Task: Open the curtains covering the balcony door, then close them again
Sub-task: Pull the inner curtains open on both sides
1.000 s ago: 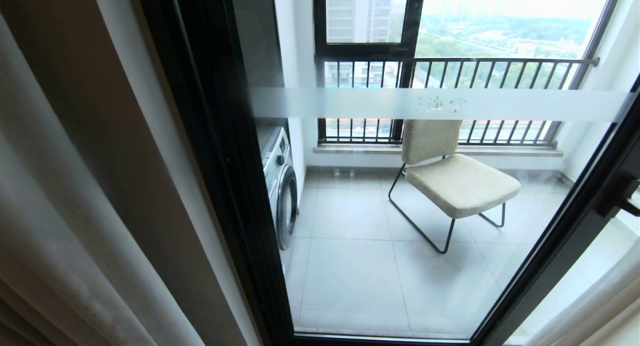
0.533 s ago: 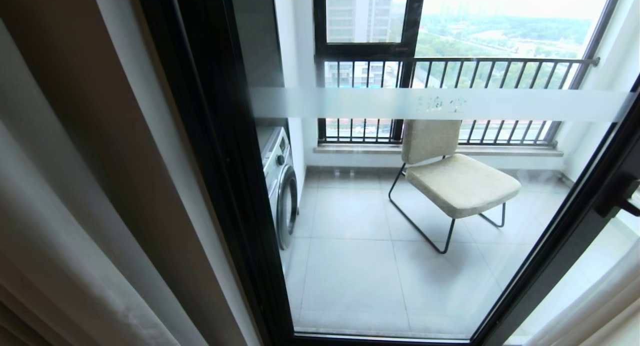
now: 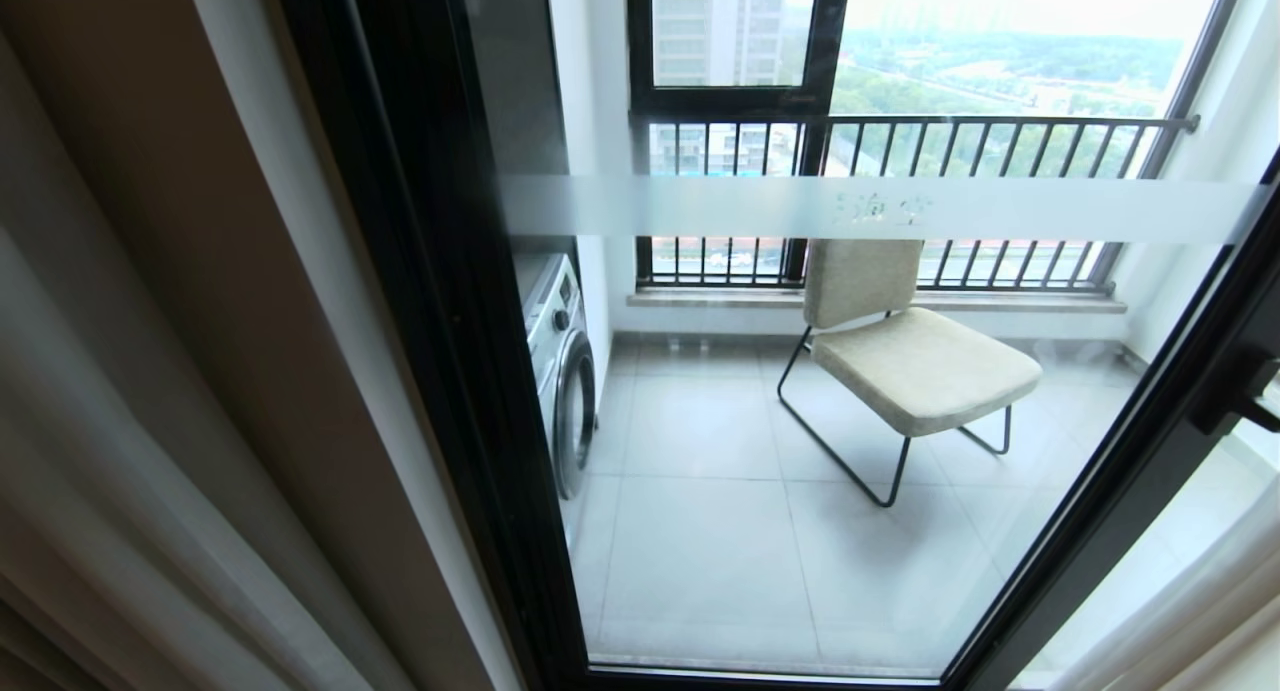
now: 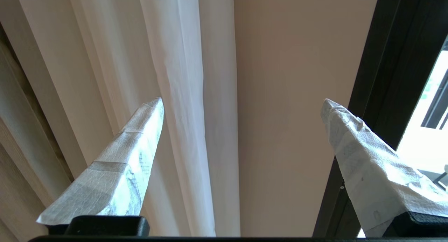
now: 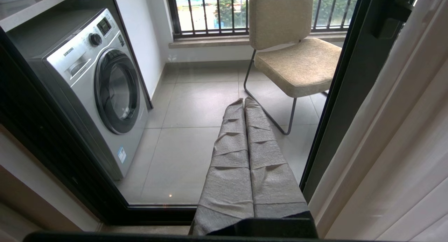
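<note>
The curtains (image 3: 120,451) hang gathered at the left of the balcony door (image 3: 760,451), whose glass with its frosted band (image 3: 880,209) stands uncovered. Another curtain (image 3: 1190,611) hangs at the lower right. Neither gripper shows in the head view. My left gripper (image 4: 241,101) is open, its taped fingers (image 4: 140,137) wide apart and holding nothing. It points at the sheer white fold (image 4: 182,95) and at the beige wall strip (image 4: 287,95) beside the black door frame (image 4: 388,77). My right gripper (image 5: 244,101) is shut and empty, low in front of the glass.
Behind the glass are a washing machine (image 3: 560,371), a beige chair (image 3: 900,351) and a railed outer window (image 3: 900,131). The door's black handle (image 3: 1235,391) is at the right, next to the right curtain (image 5: 402,147).
The gathered curtain folds at the left of the head view have swayed slightly. The door and the balcony look the same.
</note>
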